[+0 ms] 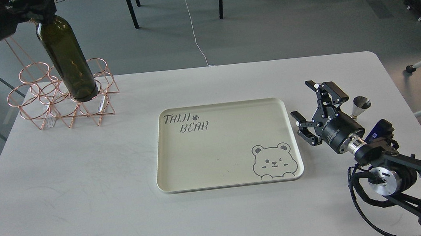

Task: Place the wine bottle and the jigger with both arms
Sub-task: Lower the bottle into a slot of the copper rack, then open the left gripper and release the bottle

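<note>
The wine bottle (66, 59) neck and left gripper (33, 9) are cut off.

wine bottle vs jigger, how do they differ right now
The wine bottle is tall dark green glass, tilted over the copper wire rack, its neck at the left gripper. The jigger is small shiny steel, ungripped, beyond the open right gripper. Neither is on the tray.

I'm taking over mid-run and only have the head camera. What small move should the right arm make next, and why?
Probably swing the right gripper toward the jigger and line it up to grasp. Its fingers are spread wide and hold nothing, while the jigger stands on the table just behind it, outside the tray. The left gripper already holds the wine bottle above the copper rack.
</note>
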Tool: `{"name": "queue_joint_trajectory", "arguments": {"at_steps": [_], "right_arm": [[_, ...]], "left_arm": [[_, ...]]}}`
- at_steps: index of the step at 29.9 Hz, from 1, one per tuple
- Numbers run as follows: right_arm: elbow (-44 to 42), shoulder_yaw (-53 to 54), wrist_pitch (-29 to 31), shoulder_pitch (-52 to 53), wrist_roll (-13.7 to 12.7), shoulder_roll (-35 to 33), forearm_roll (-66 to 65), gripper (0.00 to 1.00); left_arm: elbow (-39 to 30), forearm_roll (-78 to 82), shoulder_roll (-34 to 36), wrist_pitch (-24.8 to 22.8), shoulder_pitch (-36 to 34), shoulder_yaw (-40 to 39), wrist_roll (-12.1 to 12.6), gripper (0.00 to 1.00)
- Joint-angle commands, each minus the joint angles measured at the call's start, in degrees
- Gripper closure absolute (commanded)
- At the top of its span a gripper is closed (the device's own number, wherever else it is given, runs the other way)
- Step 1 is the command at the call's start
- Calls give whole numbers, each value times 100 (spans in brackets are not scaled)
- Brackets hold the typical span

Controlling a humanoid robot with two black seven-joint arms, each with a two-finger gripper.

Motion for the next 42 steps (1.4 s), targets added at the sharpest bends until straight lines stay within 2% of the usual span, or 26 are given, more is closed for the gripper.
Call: {"name": "queue_joint_trajectory", "arguments": {"at_steps": [1, 11, 21, 31, 39, 40, 42], "right_arm": [[0, 0, 0, 0, 0, -9, -1, 1], [0, 0, 0, -52, 0, 9, -2, 1], [-8, 9, 0, -114, 0, 35, -2, 1], [0, 9, -9, -140, 0, 44, -2, 1], [9, 0, -44, -140, 0, 35, -2, 1], [9, 0, -44, -140, 0, 35, -2, 1], [18, 0, -44, -140, 0, 35, -2, 1]], "left_arm": [[8, -4, -20, 7, 17, 1, 0, 90], [368, -13, -213, 104, 70, 19, 0, 88], [527, -751, -257, 394, 378, 476, 0, 84], [843, -769, -450, 526, 589, 476, 0, 71], [958, -786, -512, 526, 571, 476, 0, 52], [949, -786, -512, 526, 571, 467, 0, 46], [887, -795, -512, 535, 545, 458, 0, 18]]}}
